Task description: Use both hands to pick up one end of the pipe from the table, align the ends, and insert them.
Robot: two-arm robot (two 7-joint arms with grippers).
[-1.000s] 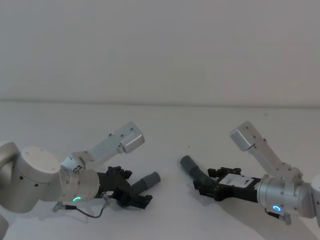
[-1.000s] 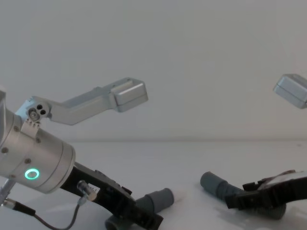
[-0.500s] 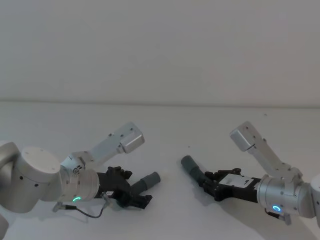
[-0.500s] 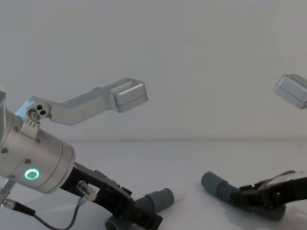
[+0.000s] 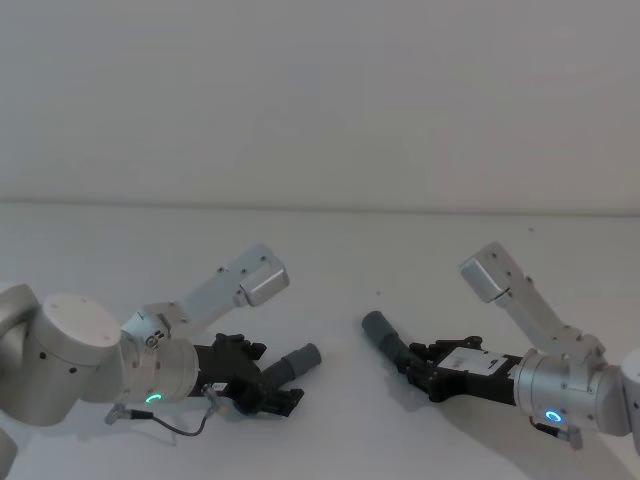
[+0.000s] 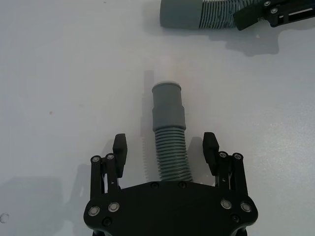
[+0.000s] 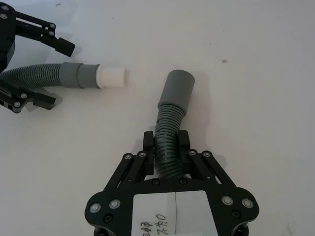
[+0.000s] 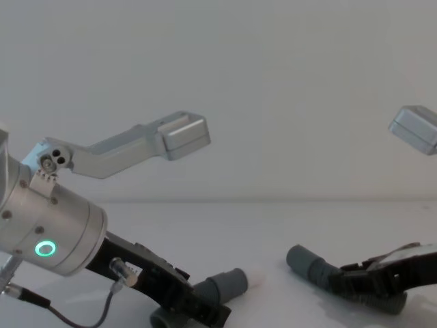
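The pipe lies on the white table (image 5: 330, 260) as two ribbed grey pieces. The left piece (image 6: 170, 147) ends in a grey cuff (image 5: 302, 357) with a white tip (image 7: 111, 76). My left gripper (image 6: 165, 147) is open, with its fingers (image 6: 119, 147) on either side of this piece's ribbed body and not touching it. The right piece (image 7: 168, 137) ends in a plain grey cuff (image 5: 377, 327). On its ribbed part, just behind that cuff, my right gripper (image 7: 166, 142) is shut. The two cuffs (image 8: 229, 283) face each other across a gap on the table.
A pale wall (image 5: 320, 100) rises behind the table. Each arm's silver camera bracket (image 5: 255, 275) juts up above its gripper. A thin cable (image 5: 180, 430) hangs under the left wrist. Bare table lies between and beyond the two pieces.
My right gripper has gone from open to shut on the right piece's ribbed part. The left gripper stays open around its piece.
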